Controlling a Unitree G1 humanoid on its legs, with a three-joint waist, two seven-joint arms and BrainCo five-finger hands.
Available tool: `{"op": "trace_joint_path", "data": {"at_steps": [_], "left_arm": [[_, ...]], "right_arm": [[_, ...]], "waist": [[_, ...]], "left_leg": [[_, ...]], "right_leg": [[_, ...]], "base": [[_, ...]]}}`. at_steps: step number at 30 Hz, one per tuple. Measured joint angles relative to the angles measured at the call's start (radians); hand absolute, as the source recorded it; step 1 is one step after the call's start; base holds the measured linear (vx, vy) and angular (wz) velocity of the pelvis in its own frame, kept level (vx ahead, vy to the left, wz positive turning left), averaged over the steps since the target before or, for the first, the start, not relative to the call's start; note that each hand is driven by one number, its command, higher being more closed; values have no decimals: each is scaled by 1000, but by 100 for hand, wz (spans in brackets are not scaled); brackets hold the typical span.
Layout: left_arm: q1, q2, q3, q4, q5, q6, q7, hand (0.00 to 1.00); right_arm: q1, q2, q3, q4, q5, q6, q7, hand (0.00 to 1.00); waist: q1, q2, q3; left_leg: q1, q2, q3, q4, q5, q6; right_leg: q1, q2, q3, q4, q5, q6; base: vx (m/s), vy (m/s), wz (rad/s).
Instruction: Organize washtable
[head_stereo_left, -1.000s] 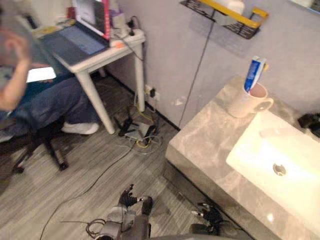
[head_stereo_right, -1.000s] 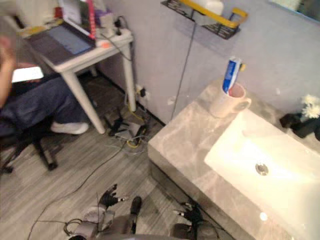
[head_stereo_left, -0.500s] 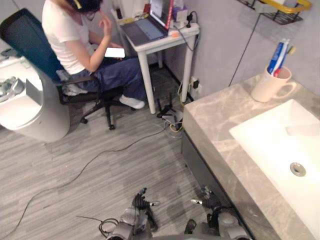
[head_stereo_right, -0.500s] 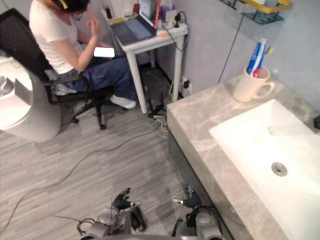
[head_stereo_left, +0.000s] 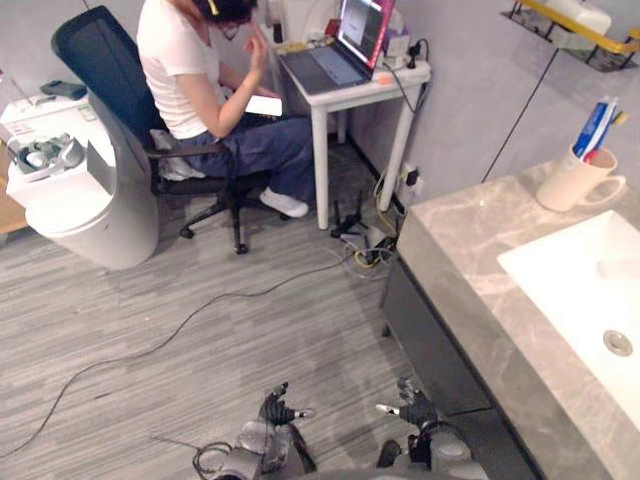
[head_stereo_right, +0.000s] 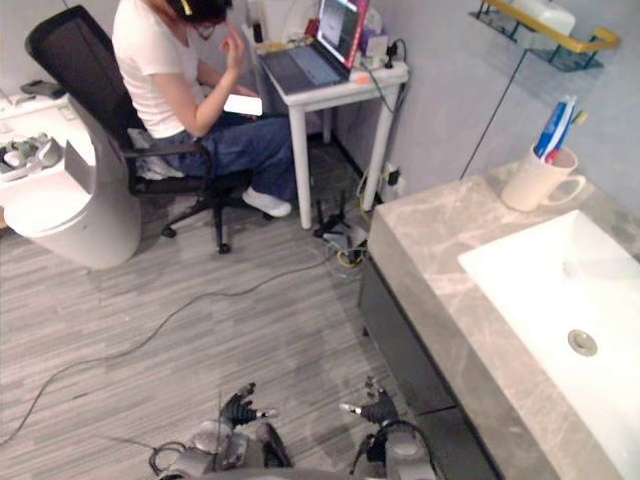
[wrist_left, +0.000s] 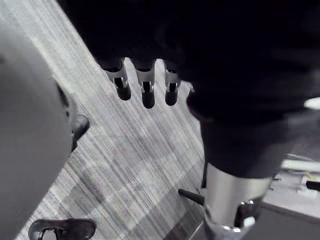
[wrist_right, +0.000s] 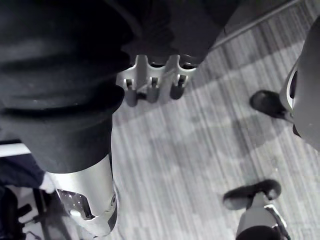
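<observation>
Here is the washtable (head_stereo_left: 470, 250), a grey marbled counter. Sunk into its top is the white basin (head_stereo_left: 575, 290), with the drain (head_stereo_left: 618, 343) showing at the basin's near end. At the far end of the washtable, just beyond the basin, a cream mug (head_stereo_left: 570, 180) stands upright on the marble, handle turned toward the wall, and a blue and white toothpaste tube (head_stereo_left: 594, 124) leans up out of it. On the wall above that far end hangs a black wire shelf (head_stereo_left: 575, 35) with a yellow rail. Both hands hang low off the washtable's near corner, over the grey plank floor (head_stereo_left: 200, 330). The left hand (head_stereo_left: 278, 408) is farther from the counter front, its fingers (wrist_left: 144, 90) loose, spread apart and holding nothing. The right hand (head_stereo_left: 412, 410) hangs closer to the counter front, fingers (wrist_right: 152, 85) equally slack and bare. Well away from the washtable, past its far left corner, a person (head_stereo_left: 195, 75) sits in a black office chair (head_stereo_left: 105, 75) at a small white desk (head_stereo_left: 360, 85) with an open laptop (head_stereo_left: 345, 45).
</observation>
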Motion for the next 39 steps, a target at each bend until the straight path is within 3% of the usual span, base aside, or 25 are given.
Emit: {"op": "trace_joint_path", "data": {"at_steps": [2, 3, 4, 5, 6, 7, 8, 9, 12, 15, 17, 18, 20, 21, 23, 24, 26, 30, 31, 32, 34, 36, 37, 39], "left_arm": [[10, -2, 37, -10, -15, -8, 0, 0], [16, -1, 65, -12, -31, -10, 0, 0], [18, 0, 68, -14, -33, -10, 0, 0], [19, 1, 68, -14, -36, -10, 0, 0], [21, 6, 70, -13, -42, -12, 1, 0], [27, 9, 71, -15, -46, -12, 1, 0], [35, 18, 71, -16, -51, -13, 1, 0], [43, 28, 72, -17, -52, -12, 1, 0], [68, 39, 87, -18, -72, -13, 2, 0], [69, 27, 104, -16, -82, -20, 3, 0], [66, 20, 103, -14, -82, -25, 4, 0], [66, 19, 103, -11, -81, -30, 5, 0], [59, 23, 106, -12, -81, -34, 6, 0], [53, 31, 106, -10, -80, -38, 7, 0], [35, 11, 109, -9, -80, -42, 8, 0], [27, -5, 106, -13, -79, -43, 8, 0], [23, -8, 96, -17, -79, -42, 9, 0], [16, -18, 26, -25, -71, -41, 2, 0], [18, -19, 20, -25, -67, -41, 0, 0], [19, -19, 21, -25, -49, -38, 0, 0], [19, -17, 23, -27, -29, -35, -2, 0], [20, -10, 24, -27, -25, -33, -4, 0], [30, -2, 25, -25, -15, -32, -6, 0], [37, 10, 24, -12, 9, -30, -11, 0]], "right_arm": [[0, -5, -3, 1, 0, 1, 0, 0], [4, -10, -15, 1, 0, 1, 0, 0], [8, -13, -18, 1, 0, 1, 0, 0], [12, -19, -18, 1, 0, 1, 0, 0], [19, -24, -20, -2, 0, 1, 2, 0], [17, -24, -20, -3, 0, 1, 2, 0], [15, -28, -18, -12, 1, -1, 2, 0], [17, -26, -16, -29, 2, -4, 2, 0], [17, -20, -8, -32, 5, -5, 3, 0], [-1, -25, -6, -40, 12, -7, 3, 0], [-8, -35, -5, -57, 12, -10, 3, 0], [-7, -40, -5, -70, 12, -10, 3, 0], [-1, -42, -6, -76, 12, -11, 4, 0], [9, -41, -6, -76, 12, -11, 6, 0], [2, -71, -10, -76, 12, -11, 10, 0], [-5, -92, -20, -78, 12, -11, 8, 0], [0, -99, -28, -75, 13, -9, 2, 0], [24, -97, -42, -77, 13, -12, 0, 0], [25, -97, -43, -77, 12, -12, 0, 0], [28, -87, -44, -76, 12, -12, 1, 0], [29, -77, -44, -74, 12, -12, 1, 0], [36, -62, -44, -72, 12, -11, 2, 0], [39, -48, -42, -75, 10, -13, 3, 0], [39, -31, -53, -75, 10, -13, 3, 0]], "waist": [[8, -8, -6], [7, -23, -12], [7, -27, -14], [7, -32, -17], [8, -37, -17], [7, -36, -17], [5, -37, -17], [3, -44, -14], [3, -38, -1], [0, -23, 20], [-21, -20, 26], [-34, -13, 35], [-39, -40, 39], [-51, -58, 47], [-46, -32, 53], [-48, -3, 50], [-51, 1, 56], [-51, -11, 59], [-51, -11, 59], [-52, -6, 56], [-50, -6, 57], [-52, -12, 53], [-58, -14, 43], [-83, -23, 37]], "left_leg": [[-15, -35, 0, 1, -18, 20], [-24, -72, -5, -1, -42, 25], [-25, -89, -10, -1, -50, 29], [-25, -106, -21, 0, -60, 35], [-24, -139, -40, 2, -82, 47], [-22, -146, -47, 2, -84, 48], [-14, -157, -77, 2, -94, 64], [1, -167, -111, 1, -103, 78], [58, -174, -179, -16, -119, 85], [110, -178, -241, -40, -119, 78], [122, -179, -315, -36, -130, 60], [125, -180, -380, -26, -141, 41], [122, -185, -486, 15, -163, 3], [96, -194, -571, 57, -184, -30], [27, -141, -634, 131, -192, -66], [-11, -100, -615, 137, -163, -96], [-13, -40, -491, 84, -102, -98], [63, 35, -49, 78, -85, -82], [74, 40, 9, 88, -86, -81], [92, 56, 140, 129, -100, -37], [91, 56, 217, 143, -109, -18], [88, 20, 234, 120, -99, -3], [94, -38, 207, 59, -78, 21], [105, -111, 147, -47, -20, 45]], "right_leg": [[-34, -46, -9, 60, -23, 31], [-67, -105, -18, 135, -53, 50], [-75, -128, -25, 163, -62, 51], [-84, -151, -29, 199, -64, 41], [-143, -205, -7, 352, -61, -4], [-172, -221, 18, 414, -49, -24], [-220, -239, 69, 528, -21, -66], [-262, -247, 115, 631, -24, -63], [-296, -183, 151, 659, -138, -22], [-362, -91, 225, 524, -152, -6], [-399, -36, 359, 399, -125, 16], [-410, -7, 469, 325, -83, 21], [-394, 18, 615, 273, -24, 34], [-370, -10, 617, 276, 23, 30], [-359, -13, 473, 326, 26, 7], [-345, -15, 377, 325, 10, -19], [-287, -17, 251, 309, -7, -48], [-140, -56, 15, 226, -14, -64], [-131, -63, -11, 222, -13, -63], [-117, -87, -67, 220, -13, -57], [-100, -114, -113, 220, -21, -43], [-68, -143, -153, 217, -23, -13], [-28, -154, -188, 175, -6, 4], [22, -152, -230, 101, 33, 2]], "base": [[65, 182, 24], [137, 192, 40], [174, 188, 45], [226, 174, 46], [235, 189, 42], [280, 224, 49], [240, 182, 57], [278, 117, 65], [316, 21, 77], [272, -34, 67], [341, -148, 115], [313, -205, 144], [325, -338, 191], [334, -521, 253], [207, -446, 228], [142, -411, 201], [104, -389, 182], [8, -204, 161], [-45, 32, 146], [-30, 91, 114], [-28, 152, 104], [-23, 169, 104], [-6, 198, 104], [-2, 142, 129]]}}
